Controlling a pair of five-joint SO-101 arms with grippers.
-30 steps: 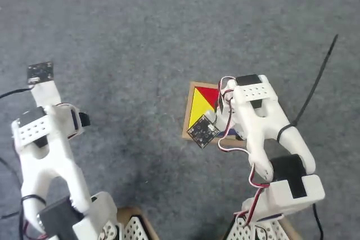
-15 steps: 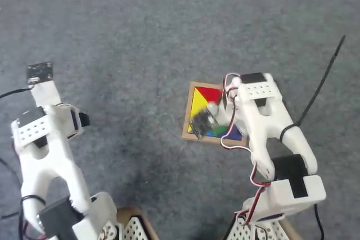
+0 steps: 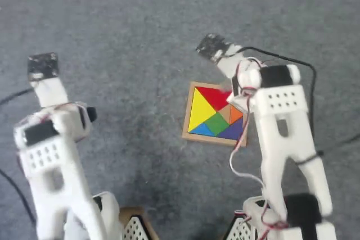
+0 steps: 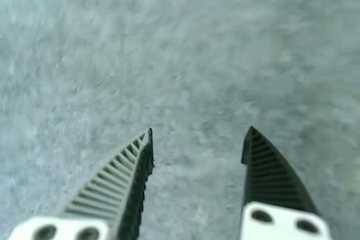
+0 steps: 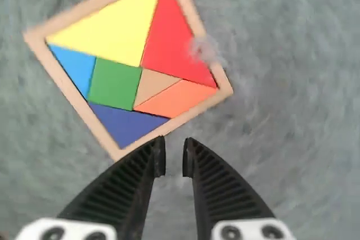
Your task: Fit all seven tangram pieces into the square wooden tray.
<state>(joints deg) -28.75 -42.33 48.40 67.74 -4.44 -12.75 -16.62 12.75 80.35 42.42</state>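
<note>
Filling the square wooden tray are all 7 tangram pieces, lying flat and edge to edge inside its rim. On one side a large yellow triangle meets a large red triangle along one long edge. Beneath the yellow one sit a small light blue triangle and a green square. A small tan triangle is wedged between the green square, the red triangle and an orange parallelogram. A dark blue triangle takes up the remaining corner.

From the high view, the tray rests on the grey carpeted table, close in front of the right arm and well apart from the left arm.

Its right gripper is almost clenched, with just a thin slit between the ribbed black fingers. It grasps nothing. The tips show just beside the tray corner at the dark blue triangle, off the pieces.

Over bare carpet the left gripper is released, with its 2 fingers spread wide and nothing between them.
</note>
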